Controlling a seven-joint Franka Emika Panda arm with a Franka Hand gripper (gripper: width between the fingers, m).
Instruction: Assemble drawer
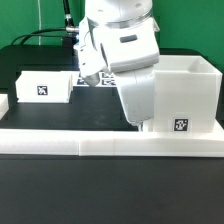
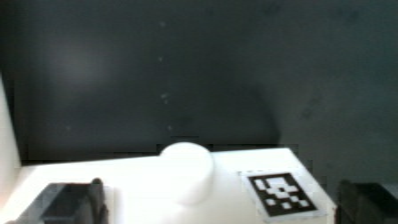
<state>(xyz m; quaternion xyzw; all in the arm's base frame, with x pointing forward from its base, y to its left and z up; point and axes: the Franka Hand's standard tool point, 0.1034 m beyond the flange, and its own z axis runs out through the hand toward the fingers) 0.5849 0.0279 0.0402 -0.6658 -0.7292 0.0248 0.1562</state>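
The drawer's big cube-like casing stands on the exterior view's right, its tag facing front. A small open-top box with a tag sits on the exterior view's left. My gripper reaches down just beside the casing's left wall, and its tips are hidden there. In the wrist view the gripper is open, with dark fingers at both edges. Between them lies a white drawer part with a round knob and a square tag. Nothing is gripped.
A long low white rail runs along the front of the table. The marker board lies behind the arm. Black table stretches beyond the white part. Cables hang at the back.
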